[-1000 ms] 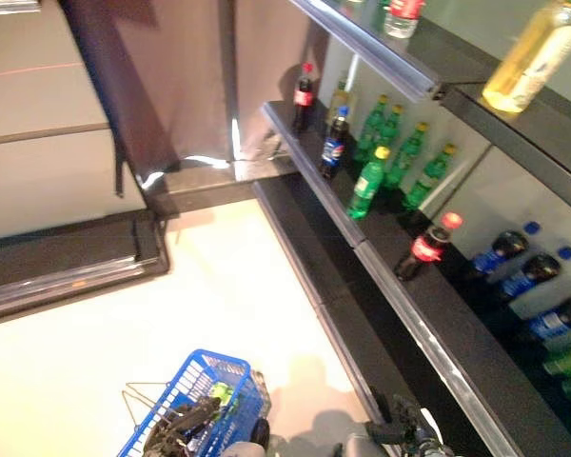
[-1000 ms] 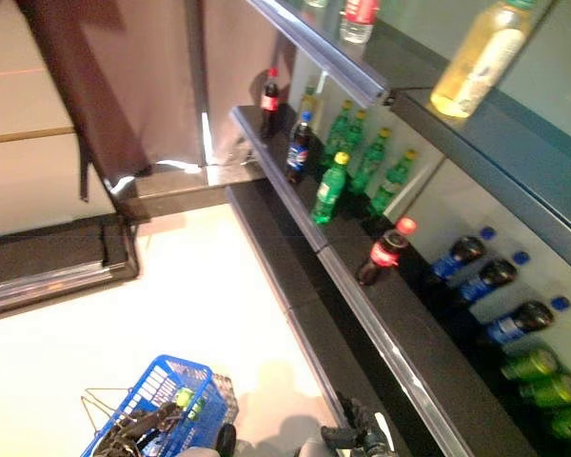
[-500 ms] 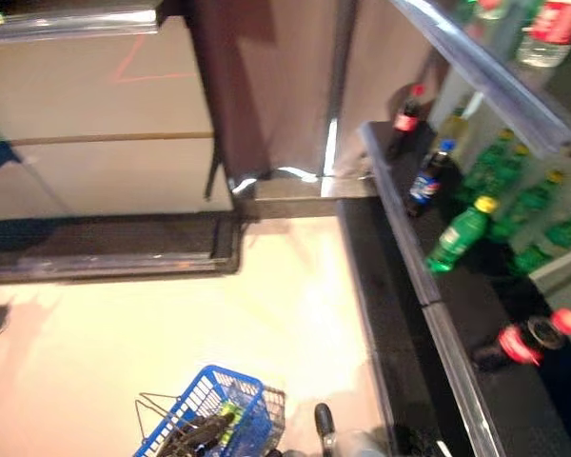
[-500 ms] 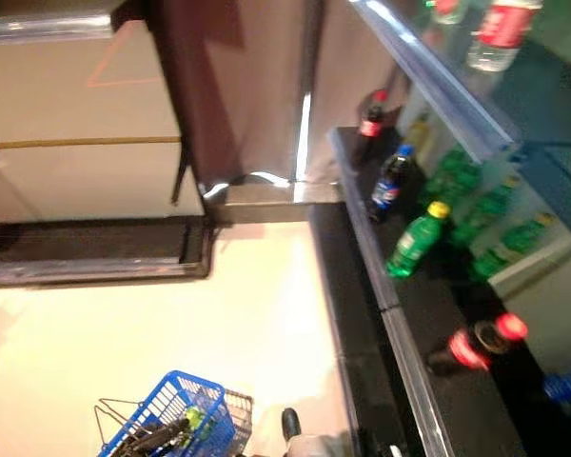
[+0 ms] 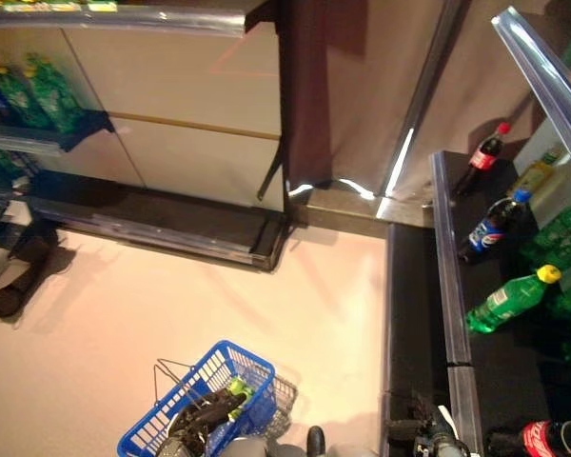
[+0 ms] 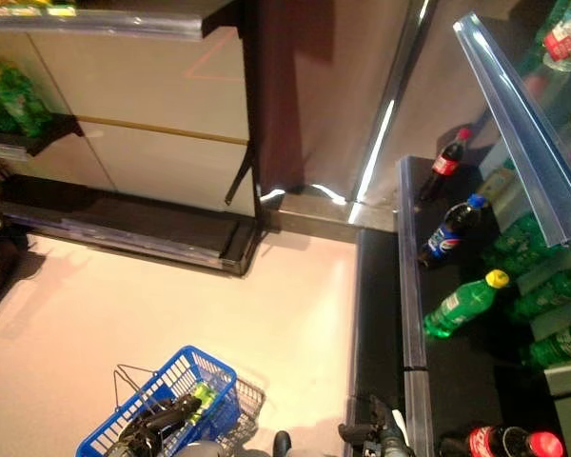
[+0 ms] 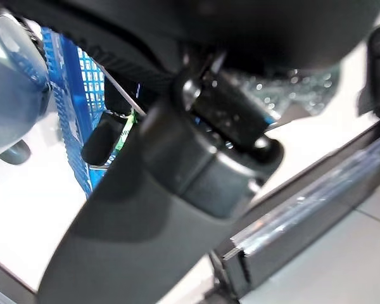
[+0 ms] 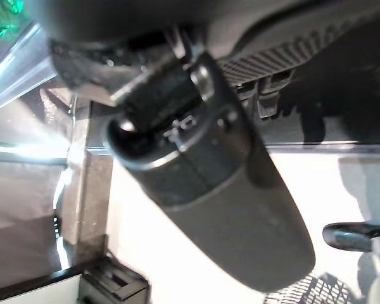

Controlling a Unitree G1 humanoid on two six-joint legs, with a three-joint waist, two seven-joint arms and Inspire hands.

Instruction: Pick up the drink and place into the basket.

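- While the blue plastic lattice basket (image 5: 209, 395) hangs at the robot's lower left, the long dark retail shelf with a glossy metal front rail (image 5: 444, 286) runs along its right, and the step in hand looks like turning left, away from the shelf.
- The left hand (image 5: 202, 419) lies at the basket's wire handles; its fingers appear curled round them, though the close wrist view shows mostly dark casing.
- The right hand (image 5: 428, 440) shows only at the bottom edge beside the shelf rail, and it is released; nothing visible sits in it.
- To do this well, the robot should probably turn steadily and keep the basket level and clear of the rail.
- The green plastic bottle with a yellow cap (image 6: 462, 305) stands upright on the shelf, nearest the rail; its round smooth body may tip if nudged.
- The dark cola bottle with a blue cap (image 6: 450, 233) stands behind it.
- A small green-labelled item (image 6: 199, 396) already rests inside the basket.
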